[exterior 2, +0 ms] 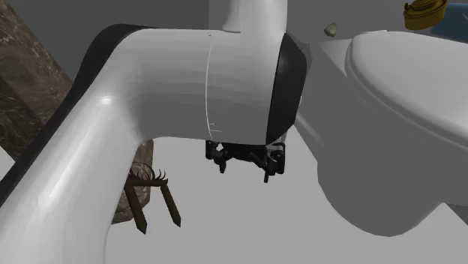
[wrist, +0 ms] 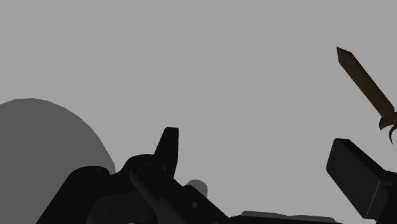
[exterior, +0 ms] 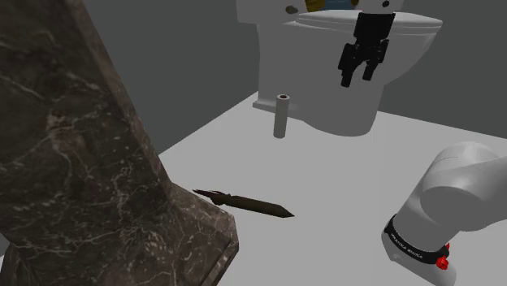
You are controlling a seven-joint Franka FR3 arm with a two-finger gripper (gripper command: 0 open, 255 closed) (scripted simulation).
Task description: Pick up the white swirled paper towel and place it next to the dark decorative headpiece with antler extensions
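The paper towel roll (exterior: 282, 115) is a plain pale grey cylinder. It stands upright on the floor beside the toilet's base. The dark brown headpiece (exterior: 244, 202) lies flat on the floor near the marble block, its pointed end toward the shoulder view's right. Its antlers and two prongs show in the second exterior view (exterior 2: 154, 196), and one pointed prong in the wrist view (wrist: 366, 86). My black gripper (exterior: 358, 75) hangs open in the air in front of the toilet bowl, above and to the right of the roll. Its fingers (wrist: 168, 146) stand far apart with nothing between them.
A white toilet (exterior: 349, 97) stands at the back, with a gold object (exterior 2: 424, 13) behind it. A tall dark marble block (exterior: 89, 154) fills the shoulder view's left. My white arm (exterior 2: 150, 127) crosses the second exterior view. Pale grey floor (exterior: 325, 187) lies between the headpiece and the toilet.
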